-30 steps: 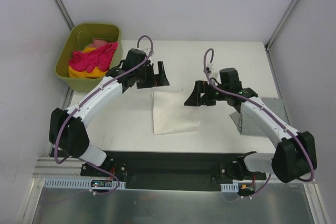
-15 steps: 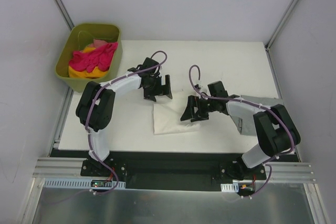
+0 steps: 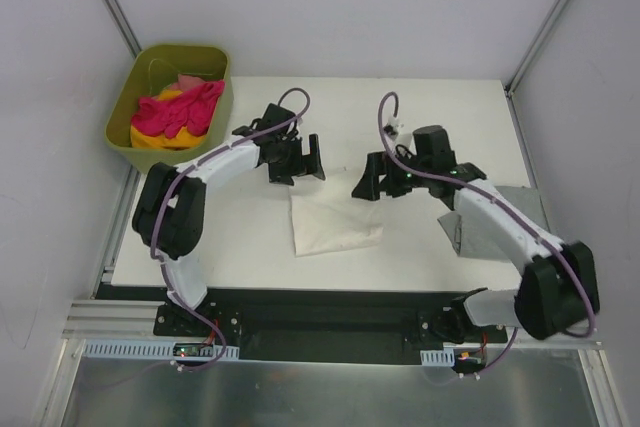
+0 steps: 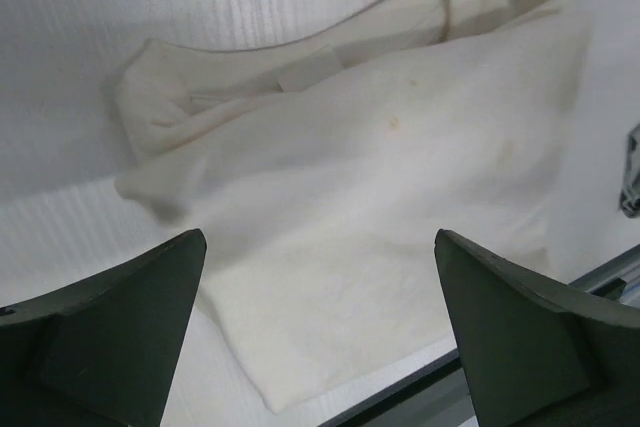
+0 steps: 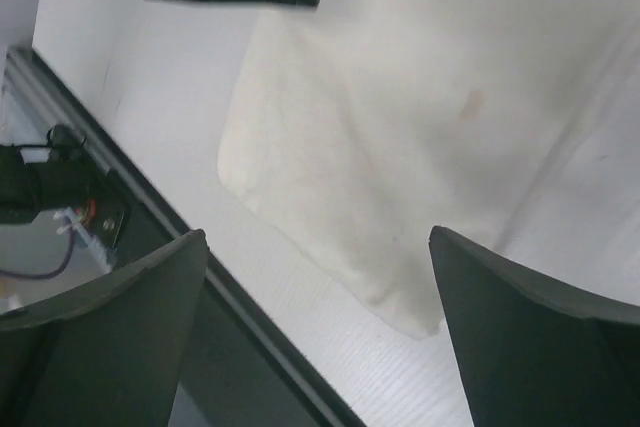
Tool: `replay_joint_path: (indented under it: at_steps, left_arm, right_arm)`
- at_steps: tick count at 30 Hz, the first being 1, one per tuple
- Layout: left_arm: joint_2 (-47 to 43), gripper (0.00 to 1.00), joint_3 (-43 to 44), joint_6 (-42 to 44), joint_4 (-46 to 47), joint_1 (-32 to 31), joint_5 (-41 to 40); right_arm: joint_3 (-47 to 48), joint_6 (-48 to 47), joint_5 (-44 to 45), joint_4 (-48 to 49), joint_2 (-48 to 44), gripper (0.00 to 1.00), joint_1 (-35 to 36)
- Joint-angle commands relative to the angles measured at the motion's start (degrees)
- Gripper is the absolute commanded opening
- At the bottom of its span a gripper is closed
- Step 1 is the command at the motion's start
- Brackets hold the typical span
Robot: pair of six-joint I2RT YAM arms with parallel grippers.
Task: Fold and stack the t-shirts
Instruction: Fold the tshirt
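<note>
A folded cream-white t-shirt (image 3: 335, 224) lies flat in the middle of the table. My left gripper (image 3: 299, 160) hovers open just beyond its far left corner, and the shirt (image 4: 380, 177) fills the left wrist view beyond the spread fingers (image 4: 150, 327). My right gripper (image 3: 372, 181) hangs open over the far right corner, above the shirt's near edge (image 5: 400, 127) in its wrist view. Neither holds anything. A grey t-shirt (image 3: 475, 242) lies at the right, partly under the right arm. Pink (image 3: 180, 112) and yellow (image 3: 160, 140) t-shirts sit in the tub.
The olive-green tub (image 3: 120, 117) stands at the far left corner, off the table's edge. The black rail (image 3: 320, 307) with the arm bases runs along the near edge. Grey walls close in the back and both sides.
Both grippers dipped toward the cream shirt half a second ago and have since lifted back from it, still open. The shirt has not moved.
</note>
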Motion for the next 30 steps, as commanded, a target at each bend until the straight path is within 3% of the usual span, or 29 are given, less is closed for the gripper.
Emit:
replay_joint_path:
  at_steps: [1, 3, 7, 10, 17, 21, 24, 30]
  left_arm:
    - [-13.56, 0.99, -0.73, 2.29, 0.12, 0.25, -2.84]
    - [-18.83, 0.99, -2.04, 3.08, 0.12, 0.25, -4.24]
    - [-27.62, 0.99, -5.3, 3.7, -0.23, 0.25, -8.1]
    - [-34.3, 0.99, -8.28, 3.96, -1.28, 0.25, -12.41]
    - [-47.66, 0.99, -18.03, 2.03, -3.39, 0.33, -21.55]
    - [-49.87, 0.99, -20.59, 0.8, -4.36, 0.42, -22.26]
    - [-49.17, 0.99, -21.82, 0.09, -4.36, 0.51, -20.86]
    - [-45.13, 0.99, -22.0, -0.61, -4.54, 1.04, -16.64]
  right_arm:
    - [8.28, -5.59, 22.36, -8.54, -17.24, 0.97, 1.65]
    - [7.85, -2.97, 30.13, -6.79, -24.02, 0.97, 1.57]
    - [6.88, 5.56, 50.07, -8.54, -27.47, 0.97, 1.39]
    - [8.89, 0.75, 43.64, -11.43, -23.36, 0.97, 1.39]
    - [12.94, 0.83, 29.57, -17.5, -9.39, 0.97, 1.39]
    - [14.26, 3.72, 24.12, -18.21, -0.68, 0.99, 2.09]
    - [16.89, 4.78, 21.22, -19.79, 7.14, 0.94, 2.62]
    - [20.77, 5.31, 27.87, -21.2, 17.61, 0.9, 5.61]
